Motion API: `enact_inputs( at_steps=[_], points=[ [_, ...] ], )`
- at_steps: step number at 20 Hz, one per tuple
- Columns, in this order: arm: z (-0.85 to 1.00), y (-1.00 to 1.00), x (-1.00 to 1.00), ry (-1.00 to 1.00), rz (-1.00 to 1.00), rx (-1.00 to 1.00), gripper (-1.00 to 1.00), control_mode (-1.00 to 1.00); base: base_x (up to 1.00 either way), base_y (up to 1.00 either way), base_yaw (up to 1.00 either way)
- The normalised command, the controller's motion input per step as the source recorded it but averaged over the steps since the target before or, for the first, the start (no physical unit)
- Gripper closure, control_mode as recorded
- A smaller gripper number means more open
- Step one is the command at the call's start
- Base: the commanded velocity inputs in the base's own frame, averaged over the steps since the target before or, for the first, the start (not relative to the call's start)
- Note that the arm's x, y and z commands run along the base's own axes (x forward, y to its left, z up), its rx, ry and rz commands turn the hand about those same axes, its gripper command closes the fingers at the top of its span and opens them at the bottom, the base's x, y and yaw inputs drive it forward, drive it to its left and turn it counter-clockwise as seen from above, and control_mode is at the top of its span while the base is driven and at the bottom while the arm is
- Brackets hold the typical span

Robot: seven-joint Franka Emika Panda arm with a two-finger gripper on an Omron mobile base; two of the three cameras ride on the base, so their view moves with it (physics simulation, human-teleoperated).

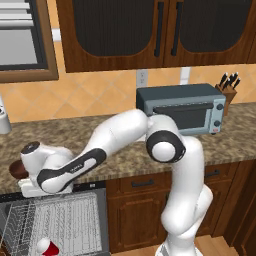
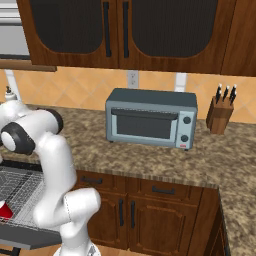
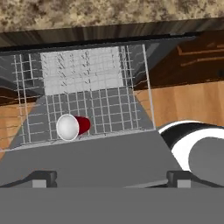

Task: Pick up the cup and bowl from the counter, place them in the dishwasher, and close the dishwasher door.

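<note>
The red cup [image 3: 72, 127] lies on its side in the dishwasher's white wire rack [image 3: 105, 105], white inside turned toward the hand camera; it shows too as the cup [image 1: 47, 247] and the cup [image 2: 4, 210] in the base views. The dark brown bowl [image 1: 16, 171] sits on the counter [image 1: 115, 160] at the far left, partly hidden by my hand. My gripper [image 3: 111, 179] hangs above the open dishwasher [image 1: 75, 215], open, with nothing between its fingertips [image 3: 43, 179]. The dishwasher door [image 2: 30, 237] lies folded down.
A grey toaster oven [image 1: 182, 108] and a knife block [image 1: 228, 92] stand at the back right of the counter. A white-grey canister [image 1: 3, 120] is at the far left. Dark wooden cabinets [image 2: 150, 210] run below, and upper cabinets [image 1: 155, 30] hang overhead.
</note>
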Motion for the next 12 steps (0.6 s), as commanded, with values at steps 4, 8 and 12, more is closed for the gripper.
enact_inputs(
  at_steps=[4,8,12],
  points=[
    [1.0,0.0,0.2,0.15,0.0,-0.61,-1.0,-1.0,0.0,0.0,0.0],
    [0.57,0.29,0.0,0.01,-0.07,0.06,-1.0,-1.0,0.0,0.0,0.0],
    [0.18,0.26,0.18,0.0,-0.01,0.34,-1.0,-1.0,0.0,0.0,0.0]
  ],
)
